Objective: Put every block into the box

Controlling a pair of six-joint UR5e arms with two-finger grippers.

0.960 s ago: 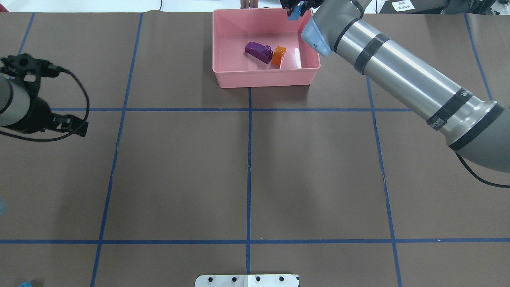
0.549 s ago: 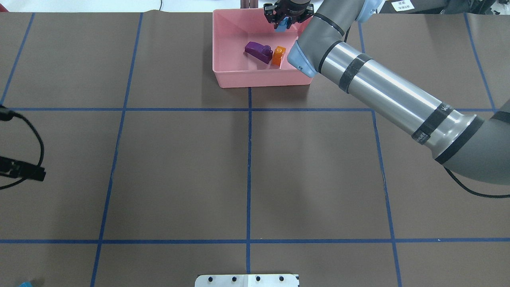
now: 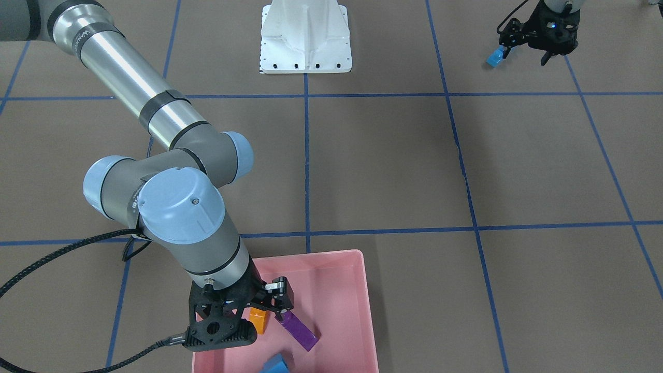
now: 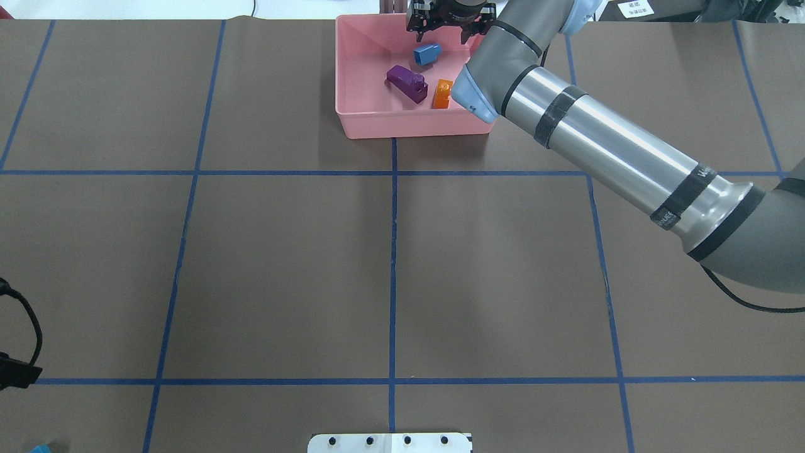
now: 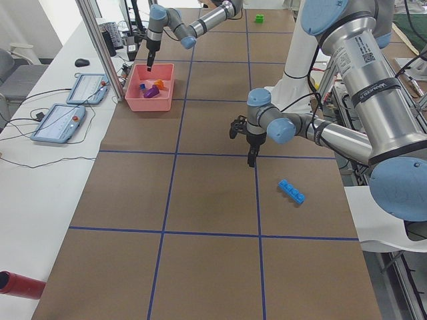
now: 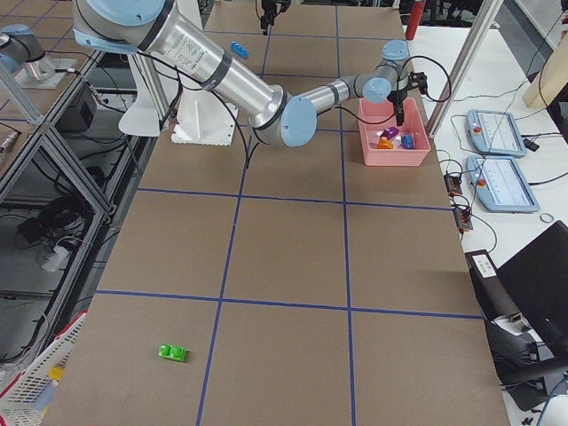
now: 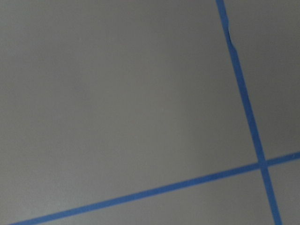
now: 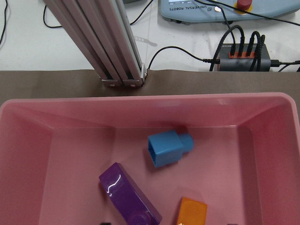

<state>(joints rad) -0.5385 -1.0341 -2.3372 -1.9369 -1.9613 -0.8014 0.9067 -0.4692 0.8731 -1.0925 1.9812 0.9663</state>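
The pink box (image 4: 377,126) stands at the table's far edge. In it lie the purple block (image 4: 407,83), the orange block (image 4: 443,93) and the small blue block (image 4: 427,53); all three also show in the right wrist view, the blue one (image 8: 166,147) on its side. My right gripper (image 4: 448,24) hangs open and empty over the box. The long blue block (image 5: 291,191) lies on the table near my left gripper (image 3: 525,56), which hovers open and apart from it. The green block (image 6: 173,353) lies far off on my right side.
The white robot base (image 3: 305,36) stands at the table's near edge. An aluminium post (image 8: 117,47) rises just behind the box. Teach pendants (image 5: 67,117) and cables lie on the side bench. Blue tape lines (image 7: 248,112) cross the brown table.
My right gripper opened and the small blue block dropped into the box. My left arm drew back toward the robot's side and nearly left the overhead view.
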